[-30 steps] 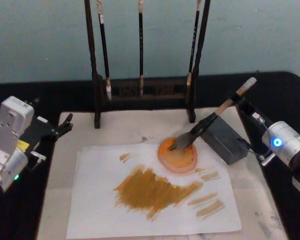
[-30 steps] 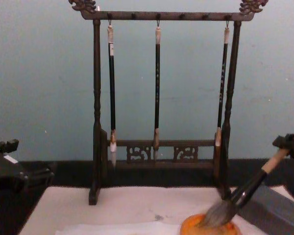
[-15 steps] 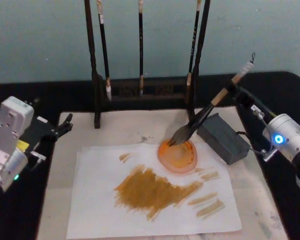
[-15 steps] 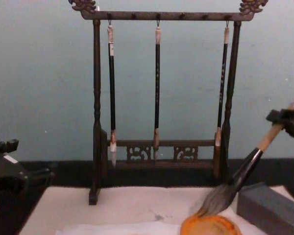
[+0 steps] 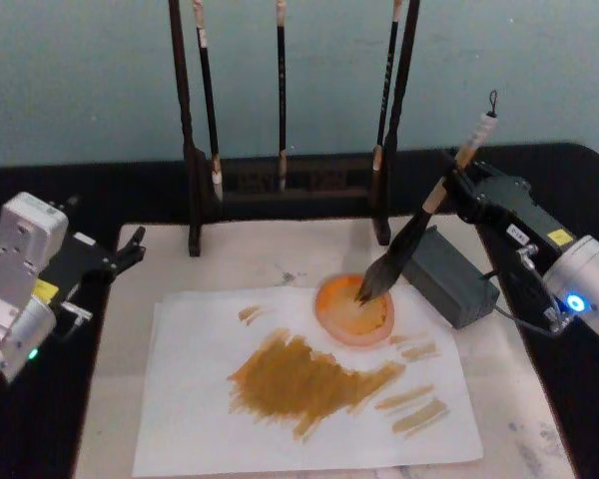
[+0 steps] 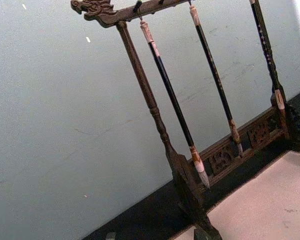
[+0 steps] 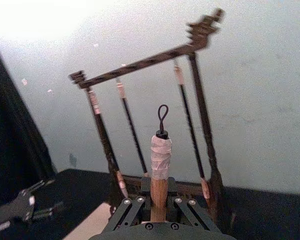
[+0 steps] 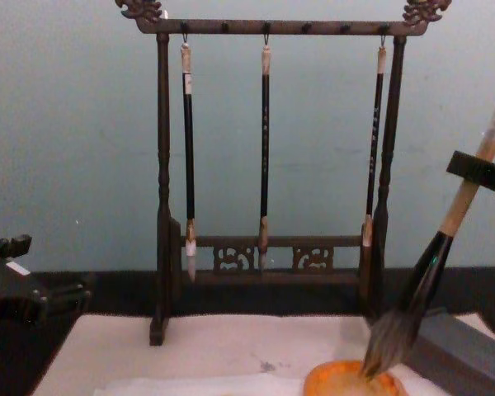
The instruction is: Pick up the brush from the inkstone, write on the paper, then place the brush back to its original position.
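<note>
Gripped the brush (image 5: 411, 238) with the right gripper (image 5: 459, 186), jaws closed on the tan handle just below its taped top end. Held it steeply tilted, top leaning up and to the right, black ferrule and bushy bristle head pointing down. Found the bristle tip down in the orange dish (image 5: 354, 311), seemingly touching its wet inside near the far rim.

Noted that dish at the far edge of the paper (image 5: 195, 399), towards its right, with a grey block (image 5: 451, 281) just beside it on the right. Saw a broad ochre patch across the middle of the white sheet and a few short ochre strokes near the dish and to the right. Made out the beige felt mat (image 5: 250, 254) under paper, dish and block.

Spotted the dark wooden brush rack (image 5: 290, 188) at the far edge of the mat, with three thin black-shafted brushes (image 5: 281, 100) hanging from its top bar.

Found the left gripper (image 5: 128, 249) parked off the mat's left edge, well apart from the paper; its jaws were open.
</note>
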Controlling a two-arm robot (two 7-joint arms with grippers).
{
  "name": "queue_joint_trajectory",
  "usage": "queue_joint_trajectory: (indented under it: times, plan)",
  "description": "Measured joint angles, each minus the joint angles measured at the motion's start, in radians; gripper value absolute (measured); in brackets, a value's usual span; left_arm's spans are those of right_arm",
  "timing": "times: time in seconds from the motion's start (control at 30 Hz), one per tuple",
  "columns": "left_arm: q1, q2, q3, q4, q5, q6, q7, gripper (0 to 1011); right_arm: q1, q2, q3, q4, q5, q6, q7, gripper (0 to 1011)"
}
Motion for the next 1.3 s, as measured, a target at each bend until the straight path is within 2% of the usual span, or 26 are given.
queue_joint_trajectory:
  times: [0.13,0.3,0.73,1.0,1.3]
  plan:
    - [0.0,0.0,0.0,0.0,0.0,0.0,0.0,1010,-0.024,0.026,0.004,-0.028,-0.052,-0.047,0.044,176]
    - [0.0,0.0,0.0,0.0,0.0,0.0,0.0,1010,-0.058,0.055,0.02,-0.062,-0.087,-0.082,0.084,176]
    - [0.0,0.0,0.0,0.0,0.0,0.0,0.0,1010,-0.176,0.125,0.057,-0.164,-0.158,-0.118,0.147,176]
    - [0.0,0.0,0.0,0.0,0.0,0.0,0.0,1009,-0.229,0.143,0.074,-0.193,-0.2,-0.125,0.161,176]
    - [0.0,0.0,0.0,0.0,0.0,0.0,0.0,1010,-0.255,0.139,0.09,-0.2,-0.245,-0.136,0.168,176]
